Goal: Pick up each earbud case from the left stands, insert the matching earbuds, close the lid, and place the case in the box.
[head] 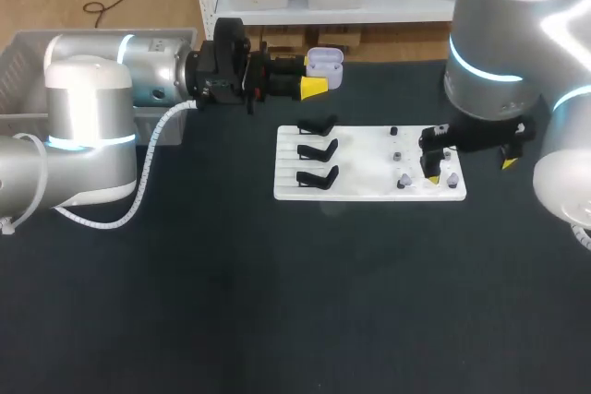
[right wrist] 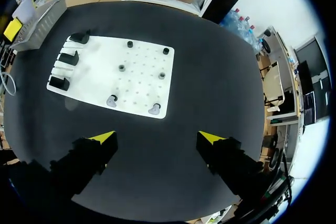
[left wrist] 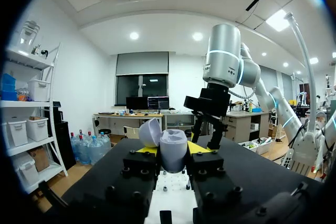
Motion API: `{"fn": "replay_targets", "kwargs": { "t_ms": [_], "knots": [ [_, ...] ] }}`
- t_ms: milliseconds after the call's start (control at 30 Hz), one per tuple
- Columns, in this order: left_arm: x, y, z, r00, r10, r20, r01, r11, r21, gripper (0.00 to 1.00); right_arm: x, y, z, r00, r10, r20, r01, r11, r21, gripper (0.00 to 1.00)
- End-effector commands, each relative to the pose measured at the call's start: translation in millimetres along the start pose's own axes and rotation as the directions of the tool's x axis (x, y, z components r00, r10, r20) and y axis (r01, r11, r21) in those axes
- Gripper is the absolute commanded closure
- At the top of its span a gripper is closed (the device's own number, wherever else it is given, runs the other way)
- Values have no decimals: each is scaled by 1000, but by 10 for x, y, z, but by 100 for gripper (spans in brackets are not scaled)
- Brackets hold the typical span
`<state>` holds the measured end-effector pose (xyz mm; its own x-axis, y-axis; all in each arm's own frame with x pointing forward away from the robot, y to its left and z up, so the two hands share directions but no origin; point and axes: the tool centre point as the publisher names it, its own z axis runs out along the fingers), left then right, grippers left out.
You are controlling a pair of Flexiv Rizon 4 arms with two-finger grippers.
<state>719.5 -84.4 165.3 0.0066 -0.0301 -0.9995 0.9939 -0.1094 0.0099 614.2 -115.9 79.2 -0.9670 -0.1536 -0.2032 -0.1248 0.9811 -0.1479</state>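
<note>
**Box** point(head: 20, 43): grey crate, well to the left of the white board point(head: 369, 193), at the table point(head: 277, 320) edge.

**Earbud case** point(head: 324, 63): pale lavender shell with its lid hinged open, held off the table behind the board's left end. The left pincer point(left wrist: 172, 156) is clamped on its lower half, one yellow tip on each side. Judged light, rigid and smooth, so it is liable to slip or twist under a sideways push. The body is the sound place to hold. The lid and hinge look like the weak part and are best left free.

**Stands** point(right wrist: 68, 57): three black cradles in a column on the board's left end, none carrying a case.

**Pegs** point(right wrist: 121, 67): small dark studs across the board's right half.

**Earbuds**: two small grey pieces, one point(right wrist: 112, 100) and another point(right wrist: 154, 109), along the board's near edge. Judged tiny and easily knocked off, they call for a fingertip pinch.

**Right pincer** point(right wrist: 157, 138): spread wide, holding nothing, over the board's right end. The pegs crowd the approach to the earbuds.
</note>
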Motion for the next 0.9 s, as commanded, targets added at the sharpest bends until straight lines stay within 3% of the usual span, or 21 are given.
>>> {"fn": "replay_targets", "kwargs": {
  "t_ms": [33,200,533,900],
  "knots": [
    [2,-12,-2,1000,1,0,-1,1000,-3,100,14,-4,-3,1000,2,5,-2,1000,2,0],
    [2,-12,-2,1000,1,0,-1,1000,-3,100,-11,5,21,1000,22,7,-22,1000,4,0],
    [2,-12,-2,1000,1,0,-1,1000,-3,100,-99,63,186,997,79,4,-79,988,136,0],
    [2,-12,-2,1000,1,0,-1,1000,-3,100,-154,56,354,995,97,-13,-94,984,148,0]
  ]
}}
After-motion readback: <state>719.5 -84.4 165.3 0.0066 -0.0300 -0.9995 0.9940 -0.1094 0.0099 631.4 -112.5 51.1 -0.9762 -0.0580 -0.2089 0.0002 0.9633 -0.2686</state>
